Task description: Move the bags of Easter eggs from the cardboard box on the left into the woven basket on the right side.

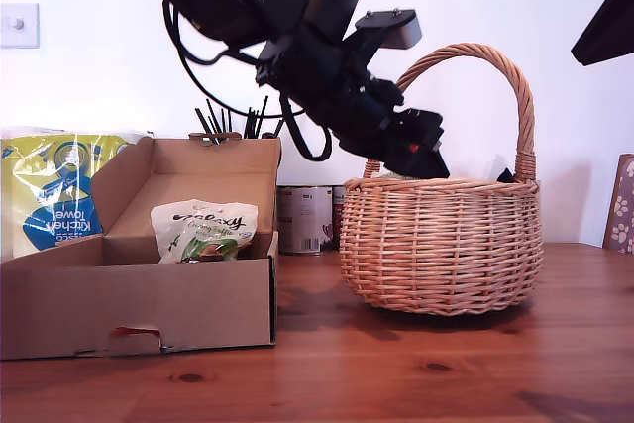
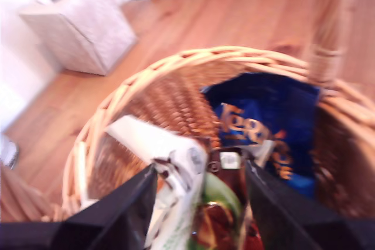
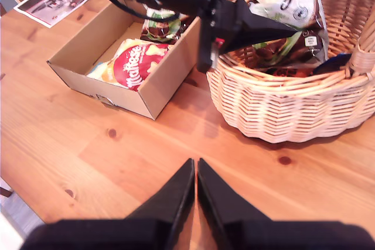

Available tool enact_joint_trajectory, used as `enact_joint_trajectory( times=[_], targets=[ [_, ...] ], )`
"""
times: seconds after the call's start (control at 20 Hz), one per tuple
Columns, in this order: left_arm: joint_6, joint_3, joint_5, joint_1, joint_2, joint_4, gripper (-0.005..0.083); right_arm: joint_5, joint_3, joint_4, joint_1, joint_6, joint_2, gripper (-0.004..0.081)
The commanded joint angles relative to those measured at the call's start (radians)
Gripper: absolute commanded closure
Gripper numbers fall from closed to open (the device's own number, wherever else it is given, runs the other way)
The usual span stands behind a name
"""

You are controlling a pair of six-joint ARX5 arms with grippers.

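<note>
Gripping a cream-and-green glossy pouch (image 2: 176, 191), my first gripper (image 2: 196, 203) hangs over the round tan wicker basket (image 1: 441, 245); a dark blue pouch (image 2: 263, 127) lies inside. Beside the basket, the brown cardboard box (image 1: 139, 309) holds another cream-and-green pouch (image 1: 203, 230) and a red-and-orange pouch (image 3: 132, 62). Second gripper (image 3: 195, 188): jaws closed, empty, above the wooden table (image 3: 117, 156).

A yellow-and-blue plastic kitchen towel pack (image 1: 54, 195) stands on the brown wooden counter (image 1: 396, 364), with two metal tins (image 1: 305, 218) near the white wall.
</note>
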Motion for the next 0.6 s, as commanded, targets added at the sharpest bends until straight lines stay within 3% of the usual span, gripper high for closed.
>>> enact_joint_trajectory(
  times=[0.0, 0.2, 0.3, 0.4, 0.55],
  targets=[
    [-0.003, 0.011, 0.007, -0.008, -0.081, -0.023, 0.0308, 0.000, 0.009, -0.004, 0.006, -0.002, 0.000, 0.0783],
    [-0.013, 0.011, -0.002, -0.004, -0.216, -0.190, 0.0355, 0.000, 0.009, -0.006, 0.006, -0.002, 0.000, 0.0783],
    [-0.024, 0.011, -0.001, 0.012, -0.271, -0.314, 0.0532, 0.000, 0.009, -0.006, 0.006, -0.002, 0.000, 0.0783],
    [-0.024, 0.011, -0.007, 0.036, -0.310, -0.452, 0.0799, 0.000, 0.009, -0.006, 0.006, -0.002, 0.000, 0.0783],
    [-0.024, -0.007, 0.016, 0.087, -0.335, -0.563, 0.0795, 0.000, 0.009, -0.006, 0.006, -0.002, 0.000, 0.0783]
  ],
)
